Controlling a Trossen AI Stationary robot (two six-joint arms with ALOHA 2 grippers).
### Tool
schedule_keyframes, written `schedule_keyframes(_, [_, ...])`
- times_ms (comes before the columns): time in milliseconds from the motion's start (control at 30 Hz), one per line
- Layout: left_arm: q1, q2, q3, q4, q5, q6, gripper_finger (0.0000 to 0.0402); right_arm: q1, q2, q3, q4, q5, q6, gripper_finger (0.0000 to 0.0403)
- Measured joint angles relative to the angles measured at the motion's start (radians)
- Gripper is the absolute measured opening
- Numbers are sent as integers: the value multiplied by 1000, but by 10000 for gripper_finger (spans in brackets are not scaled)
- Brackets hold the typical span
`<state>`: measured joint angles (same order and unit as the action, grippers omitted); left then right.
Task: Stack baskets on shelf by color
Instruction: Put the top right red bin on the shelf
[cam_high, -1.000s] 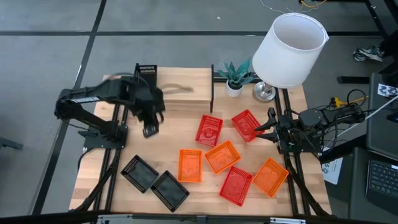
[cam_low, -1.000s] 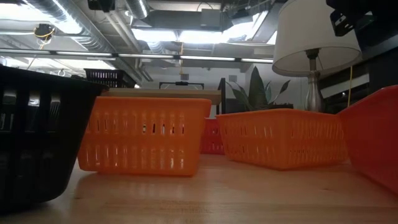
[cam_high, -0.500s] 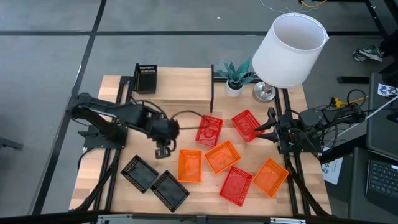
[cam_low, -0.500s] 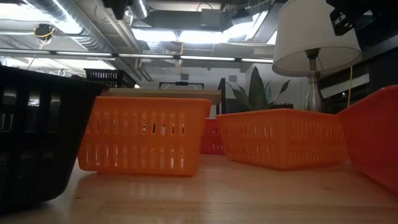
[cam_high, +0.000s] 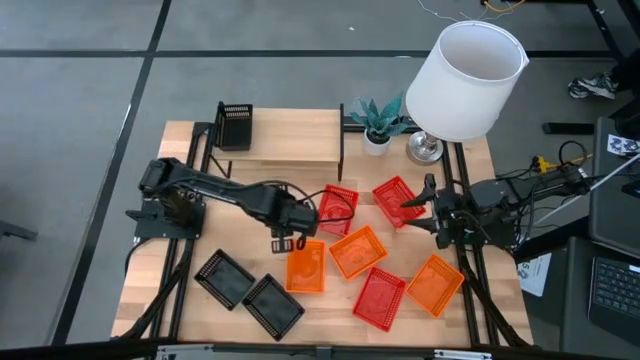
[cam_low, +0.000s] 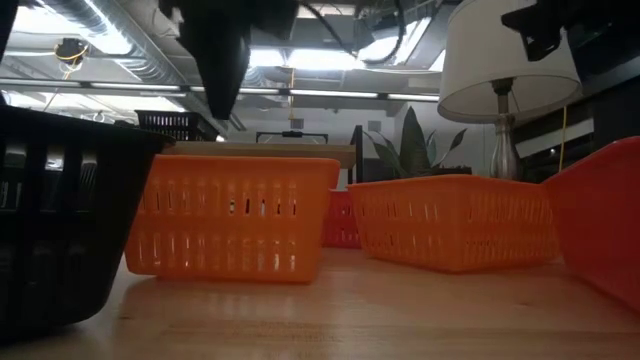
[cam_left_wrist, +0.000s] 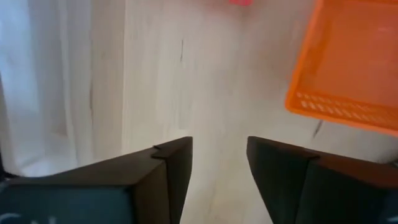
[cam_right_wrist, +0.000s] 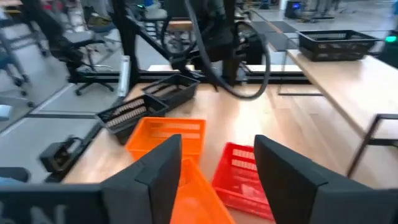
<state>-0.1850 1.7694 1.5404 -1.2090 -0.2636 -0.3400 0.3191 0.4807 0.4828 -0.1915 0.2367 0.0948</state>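
Left gripper (cam_high: 285, 243) reaches out over the table toward the lamp side of the shelf (cam_high: 290, 139), jaws partly open, nothing between them. It hangs just above the shelf-side end of an orange basket (cam_high: 306, 266); in the wrist view that basket (cam_left_wrist: 348, 68) sits ahead of the fingers (cam_left_wrist: 174, 168), bare wood underneath.

Right gripper (cam_high: 408, 207) waits at the far edge from the shelf, near the lamp (cam_high: 463, 80), jaws wide and empty, just beside a red basket (cam_high: 395, 200).

One black basket (cam_high: 234, 126) on the shelf at its outer end. Two black baskets (cam_high: 248, 291) on the table, well apart from the shelf. Remaining orange and red ones are loose between shelf and right gripper.
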Motion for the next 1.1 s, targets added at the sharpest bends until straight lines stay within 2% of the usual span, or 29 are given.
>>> schedule_keyframes(167, [-19, -15, 0, -24, 24, -51, 146, -2, 38, 0, -3, 94, 79, 217])
schedule_keyframes(367, [-88, -97, 0, -115, 42, -108, 145, -9, 135, 2, -58, 32, 185, 205])
schedule_keyframes(467, [-124, -128, 0, -133, 30, -144, 145, -9, 215, 47, -210, 30, 241, 200])
schedule_keyframes(633, [-173, -169, 0, -143, -84, -203, 145, -9, 386, 219, -565, -4, 401, 196])
schedule_keyframes(700, [-181, -167, 0, -148, -130, -206, 145, -9, 459, 286, -698, -9, 390, 196])
schedule_keyframes(833, [-197, -167, 0, -167, -249, -200, 145, -10, 588, 368, -884, -37, 258, 196])
schedule_keyframes(967, [-191, -167, 0, -165, -346, -176, 145, -10, 671, 380, -891, -38, 106, 196])
schedule_keyframes(1100, [-181, -167, 0, -169, -353, -182, 145, -10, 744, 380, -883, -29, 21, 196])
